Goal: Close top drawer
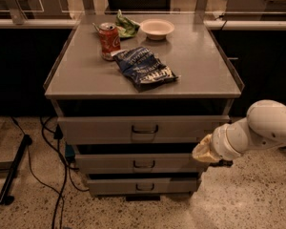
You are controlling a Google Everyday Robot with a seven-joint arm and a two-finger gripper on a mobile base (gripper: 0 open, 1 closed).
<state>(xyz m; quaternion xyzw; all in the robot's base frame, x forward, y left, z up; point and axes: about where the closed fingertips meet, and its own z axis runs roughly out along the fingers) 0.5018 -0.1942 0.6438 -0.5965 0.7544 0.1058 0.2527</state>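
Observation:
The top drawer (100, 129) is the wide grey drawer right under the cabinet's top, with a small dark pull (144, 128) centred on its front. A dark gap shows between its front and the top above it. My gripper (202, 152) is the tan tip of the white arm (262, 130) that comes in from the right. It sits just below the drawer's lower right corner, in front of the right end of the middle drawer (109, 163).
A bottom drawer (114, 186) sits under the middle one. On the cabinet top (200, 66) lie a red soda can (109, 40), a blue chip bag (144, 68), a white bowl (157, 28) and a green bag (127, 25). Cables (55, 175) trail on the floor at the left.

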